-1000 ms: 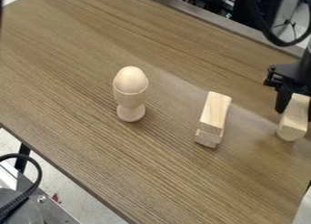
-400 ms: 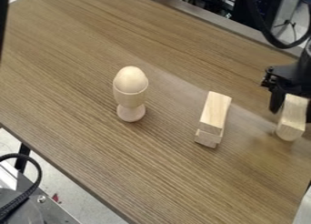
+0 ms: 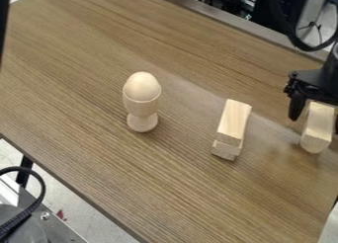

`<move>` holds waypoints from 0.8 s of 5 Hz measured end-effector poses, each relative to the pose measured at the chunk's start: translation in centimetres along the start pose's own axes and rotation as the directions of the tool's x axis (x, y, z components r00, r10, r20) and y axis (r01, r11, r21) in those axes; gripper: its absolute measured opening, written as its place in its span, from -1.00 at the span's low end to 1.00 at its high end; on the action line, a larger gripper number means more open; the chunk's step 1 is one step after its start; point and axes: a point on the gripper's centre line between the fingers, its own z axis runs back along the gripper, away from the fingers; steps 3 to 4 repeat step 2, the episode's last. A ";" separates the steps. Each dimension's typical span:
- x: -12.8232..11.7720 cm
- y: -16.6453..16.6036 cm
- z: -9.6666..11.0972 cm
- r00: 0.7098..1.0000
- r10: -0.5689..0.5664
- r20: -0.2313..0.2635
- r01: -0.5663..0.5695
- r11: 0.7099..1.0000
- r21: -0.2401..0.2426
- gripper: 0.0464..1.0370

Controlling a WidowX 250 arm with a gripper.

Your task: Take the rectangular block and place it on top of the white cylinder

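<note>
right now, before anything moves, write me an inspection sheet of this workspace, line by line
surface: wood-grain table, pale sheen across it; damage or spills: nothing seen
job's things: rectangular block at the right, resting on a pale rounded piece, apparently the cylinder
clutter: wooden egg seated in an upright egg cup; separate wooden block on top of a notched wooden piece
grippers: black gripper over the rectangular block, jaws open, one seen apart from its side
cables: black loop near the arm; black cable at lower left, beyond the table edge
surroundings: metal equipment at lower left, dark gear behind the table; people: nothing seen
</note>
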 end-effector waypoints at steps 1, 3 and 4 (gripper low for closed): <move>0.2 -0.2 1.3 1.000 0.011 -0.009 -0.012 1.000 -0.022 0.93; 0.6 -0.2 3.7 1.000 -0.011 -0.018 0.011 0.999 -0.036 0.93; 0.6 -0.2 3.7 1.000 -0.011 -0.018 0.011 0.999 -0.036 0.93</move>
